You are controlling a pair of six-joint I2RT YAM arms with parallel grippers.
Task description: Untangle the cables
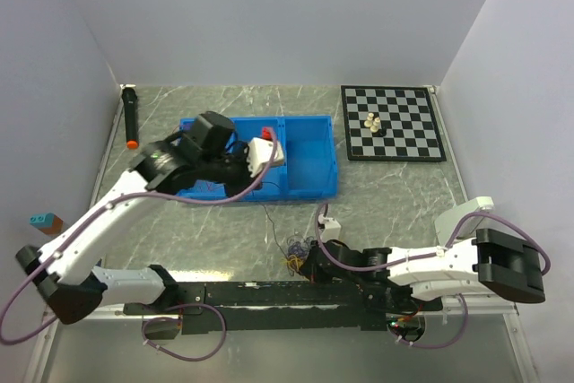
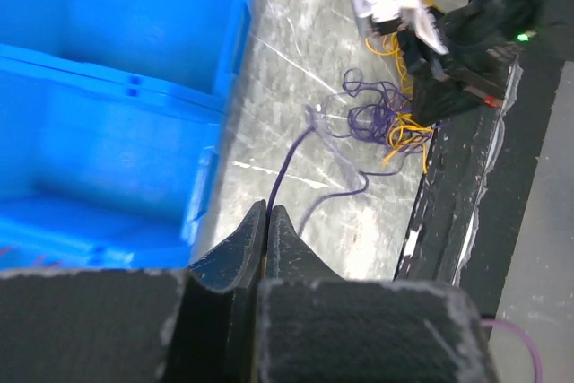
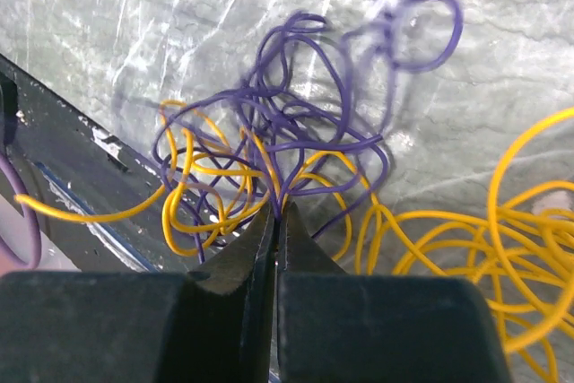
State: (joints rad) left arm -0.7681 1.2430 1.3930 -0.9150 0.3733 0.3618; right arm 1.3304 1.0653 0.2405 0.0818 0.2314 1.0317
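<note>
The cables are a small tangle of thin purple [image 3: 296, 123] and yellow [image 3: 206, 195] wires on the marble table, close to the near black rail; the tangle also shows in the top view [image 1: 294, 250] and the left wrist view [image 2: 381, 121]. My left gripper [image 2: 267, 214] is shut on one purple strand [image 2: 289, 161] that runs slack from the tangle. It is held above the table beside the blue bin [image 1: 309, 168]. My right gripper [image 3: 276, 210] is shut on purple wire at the tangle's near edge. Something red [image 1: 267, 134] lies in the bin.
A chessboard [image 1: 392, 123] with a few pieces stands at the back right. A black marker with an orange tip [image 1: 131, 118] lies along the left wall. The black rail [image 1: 269, 293] runs along the near edge. White walls enclose the table.
</note>
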